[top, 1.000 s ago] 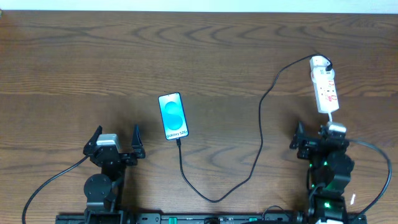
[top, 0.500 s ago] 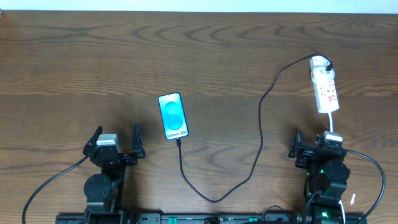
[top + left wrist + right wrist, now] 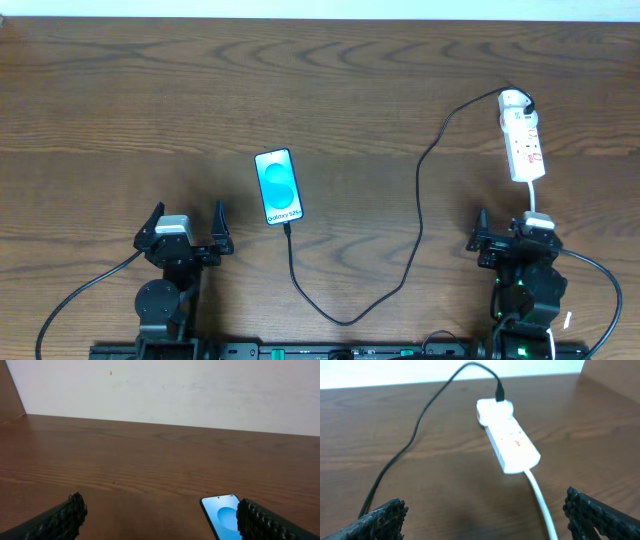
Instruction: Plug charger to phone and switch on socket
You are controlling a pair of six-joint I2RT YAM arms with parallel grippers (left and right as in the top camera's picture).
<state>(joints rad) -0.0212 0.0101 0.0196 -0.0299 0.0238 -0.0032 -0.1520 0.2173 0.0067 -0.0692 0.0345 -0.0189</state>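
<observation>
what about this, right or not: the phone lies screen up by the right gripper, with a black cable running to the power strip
Not right: the overhead view shows the phone lying screen up by the left gripper, not the right, with a black cable running to the power strip.

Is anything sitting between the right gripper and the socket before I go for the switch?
Nothing visible does. Only the socket's own white cord runs toward the open right gripper, and the charger cable curves away on the left.
</observation>
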